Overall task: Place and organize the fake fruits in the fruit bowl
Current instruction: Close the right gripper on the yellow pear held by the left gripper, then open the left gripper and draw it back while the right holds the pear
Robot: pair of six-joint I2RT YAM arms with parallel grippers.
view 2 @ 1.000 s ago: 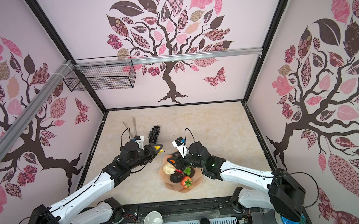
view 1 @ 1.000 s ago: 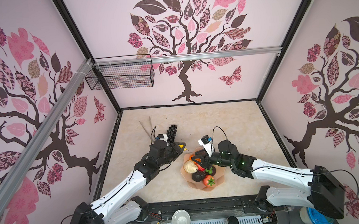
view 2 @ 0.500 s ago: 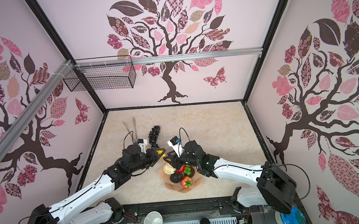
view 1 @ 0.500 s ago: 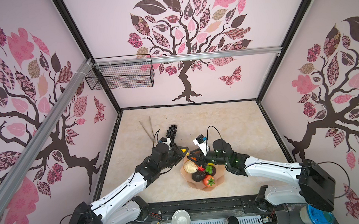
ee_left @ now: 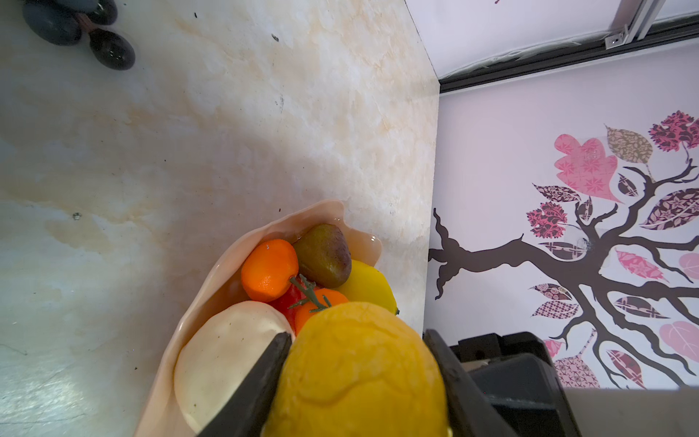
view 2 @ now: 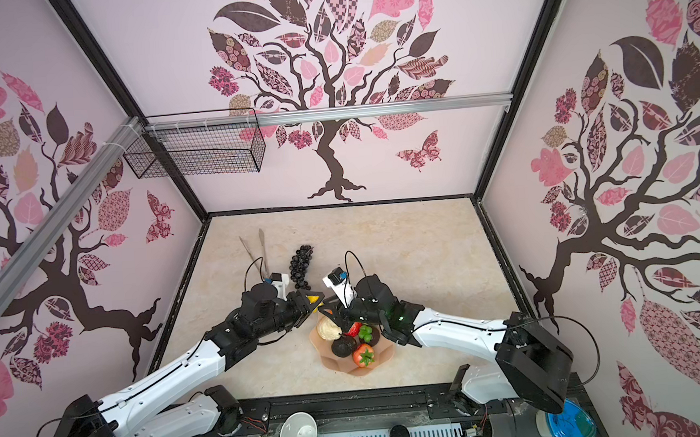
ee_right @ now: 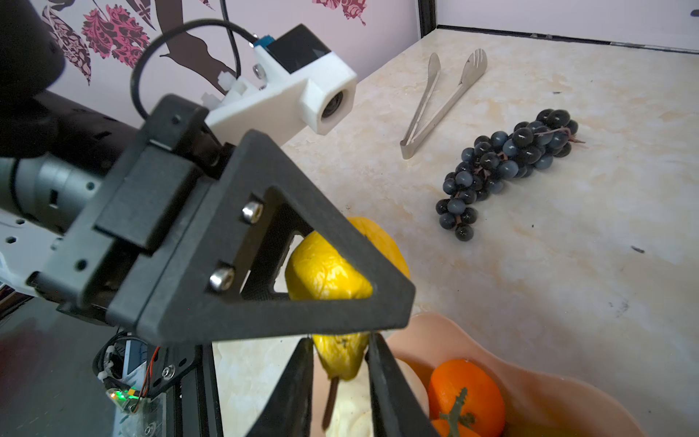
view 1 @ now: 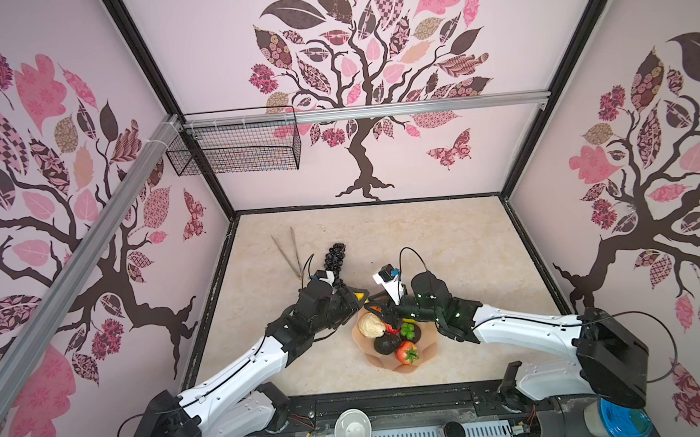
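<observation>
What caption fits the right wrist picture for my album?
Left gripper holds a yellow pear; right gripper brackets its tip at the fruit bowl.

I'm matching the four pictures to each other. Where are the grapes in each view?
Top view: grapes on the table, beyond the bowl, beside the tongs.
Top view: same spot, beyond the bowl.
Left wrist: only a few grapes, cut off at a corner, across bare table from the bowl.
Right wrist: all the grapes, beside the tongs.
Shared landmark: the bowl.

fruit bowl [view 1: 427, 348]: peach-pink, scalloped, partly filled
yellow pear [ee_left: 359, 378]: gripped near bowl rim
black grapes [view 1: 334, 257]: laid outside bowl
</observation>
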